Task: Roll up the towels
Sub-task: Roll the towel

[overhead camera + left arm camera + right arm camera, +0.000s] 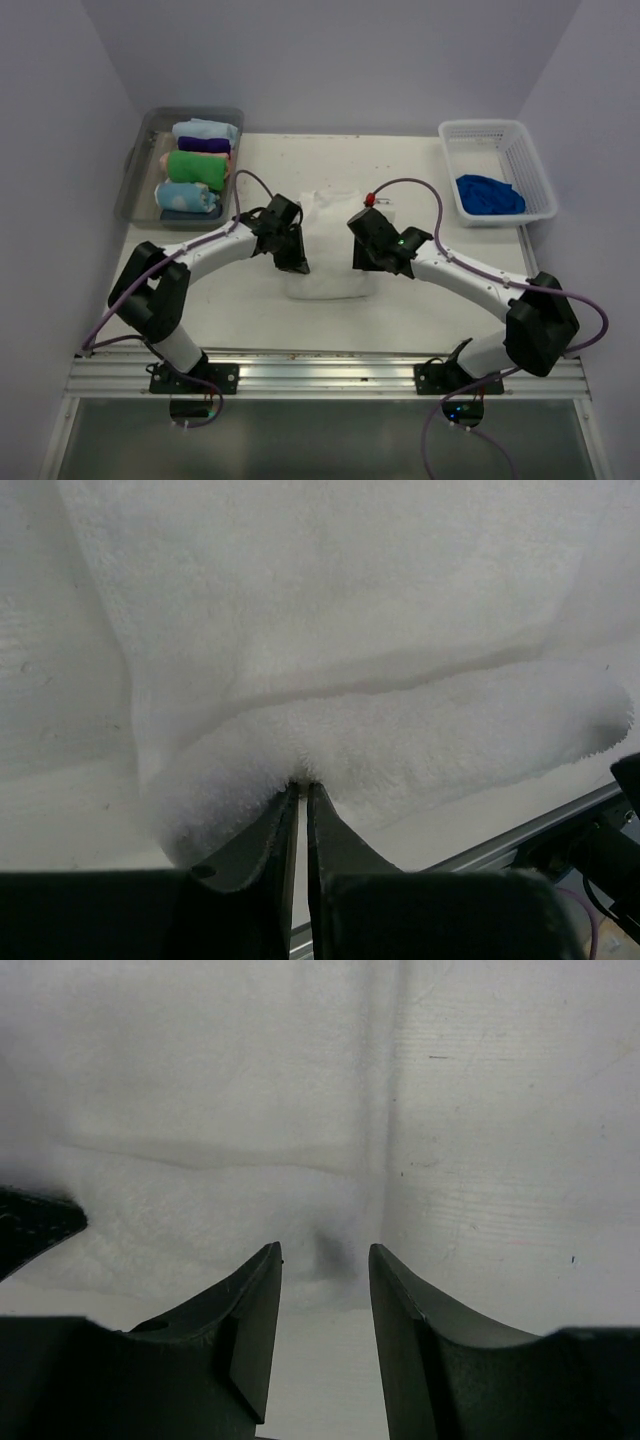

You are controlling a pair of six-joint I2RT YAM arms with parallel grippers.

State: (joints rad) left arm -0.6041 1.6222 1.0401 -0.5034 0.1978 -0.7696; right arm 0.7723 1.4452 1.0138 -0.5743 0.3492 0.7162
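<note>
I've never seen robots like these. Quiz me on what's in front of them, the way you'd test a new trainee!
1. True or false: the blue towel lies in the white basket.
2. Where is the white towel? A: in the basket. B: in the clear tray. C: on the table, at both arms' fingertips.
3. Fill in: the jaws that stand clearly apart belong to the ____ gripper.
Key: 1 true; 2 C; 3 right, that is, the right gripper.
</note>
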